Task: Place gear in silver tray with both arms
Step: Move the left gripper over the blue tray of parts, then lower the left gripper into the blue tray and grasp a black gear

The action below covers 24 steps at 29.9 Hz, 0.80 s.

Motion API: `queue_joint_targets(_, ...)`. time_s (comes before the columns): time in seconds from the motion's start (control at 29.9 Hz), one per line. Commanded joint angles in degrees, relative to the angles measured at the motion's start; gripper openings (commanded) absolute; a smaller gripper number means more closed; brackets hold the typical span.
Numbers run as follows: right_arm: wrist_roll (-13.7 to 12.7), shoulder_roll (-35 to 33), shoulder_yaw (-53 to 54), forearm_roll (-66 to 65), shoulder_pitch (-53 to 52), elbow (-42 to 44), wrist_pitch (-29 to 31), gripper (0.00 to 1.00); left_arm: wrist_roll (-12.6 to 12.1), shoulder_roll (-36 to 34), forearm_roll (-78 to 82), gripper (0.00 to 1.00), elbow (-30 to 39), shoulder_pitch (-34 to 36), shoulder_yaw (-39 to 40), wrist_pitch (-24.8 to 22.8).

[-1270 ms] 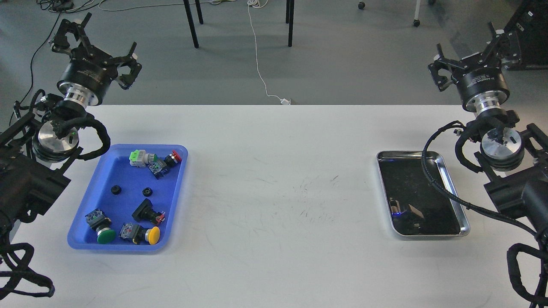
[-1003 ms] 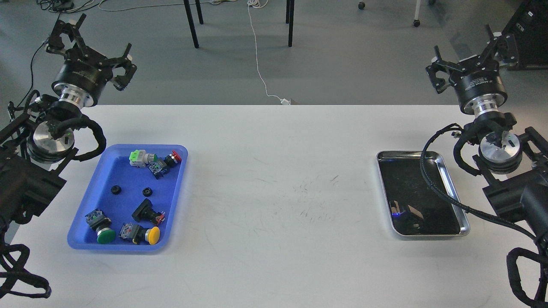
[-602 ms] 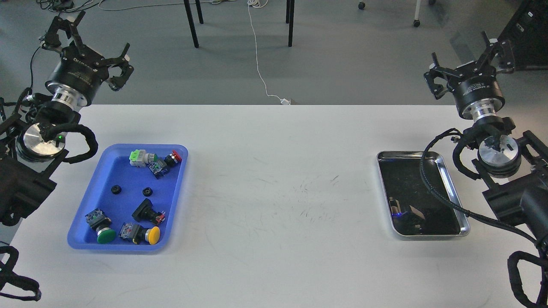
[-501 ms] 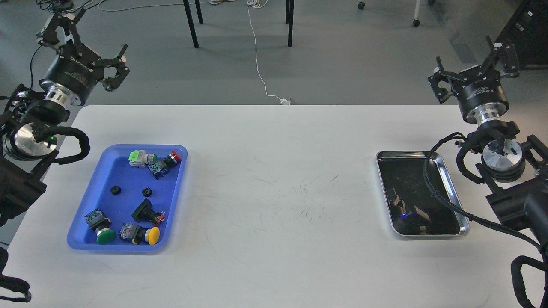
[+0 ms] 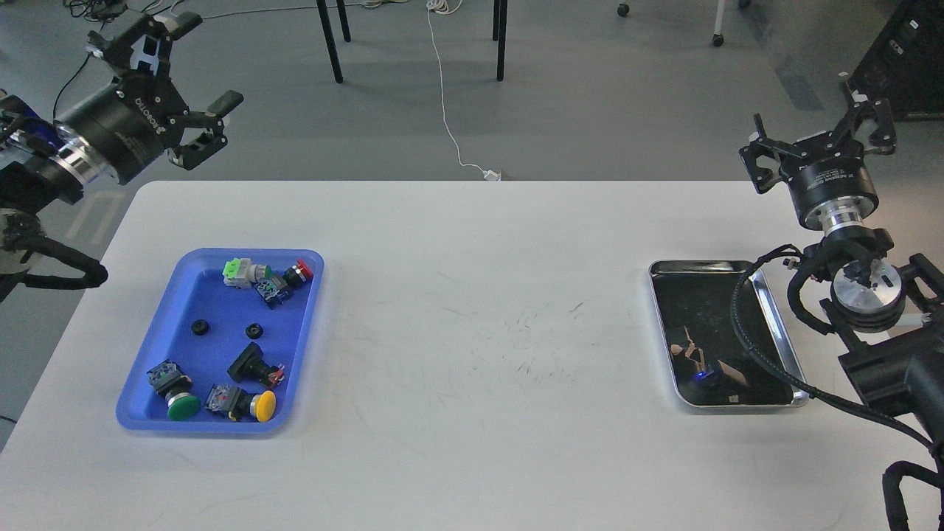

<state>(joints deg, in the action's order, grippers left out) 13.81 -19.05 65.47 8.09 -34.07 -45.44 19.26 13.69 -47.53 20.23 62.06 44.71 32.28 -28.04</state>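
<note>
Two small black gears (image 5: 199,327) (image 5: 254,329) lie in the blue tray (image 5: 171,313) at the left, among several push-button switches. The silver tray (image 5: 780,333) sits on the table at the right, its dark bottom bare. My left gripper (image 5: 188,88) is open and empty, raised beyond the table's far left corner. My right gripper (image 5: 822,133) is open and empty, raised above the far right edge, behind the silver tray. A black cable of the right arm crosses the silver tray's right rim.
The white table (image 5: 472,310) has rounded corners and scuff marks in the middle. Green (image 5: 182,405), yellow (image 5: 264,405) and red (image 5: 302,269) buttons lie in the blue tray. Chair legs and a white cable stand on the floor behind.
</note>
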Motion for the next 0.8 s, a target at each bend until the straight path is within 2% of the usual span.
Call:
queue_joint_targets(0.0,-0.01,-0.37,0.01,0.00,0.05,-0.88,0.08,0.99,0.46,-4.49,15.76,0.97,5.51,-0.15,-1.61,0.04)
queue_joint_targets(0.13,-0.01,-0.98,0.18,0.00,0.14,-0.97,0.34,0.99,0.02,-11.60,26.50,0.96,15.61,-0.59,-4.41,0.04)
queue_joint_targets(0.27,-0.01,-0.98,0.27,0.00,-0.04,-0.97,0.43,0.99,0.20,-14.78,40.02,0.95,19.49,-0.59,-8.11,1.32)
queue_joint_targets(0.47,-0.01,-0.90,0.01,-0.09,-0.30,-0.97,0.43,0.99,0.63,-14.44,64.90,0.89,19.42,-1.29,-9.42,6.14)
queue_joint_targets(0.77,-0.01,-1.07,-0.17,-0.09,-0.65,-0.97,0.43,0.99,0.29,-13.73,84.35,0.86,15.20,-2.26,-21.37,18.53)
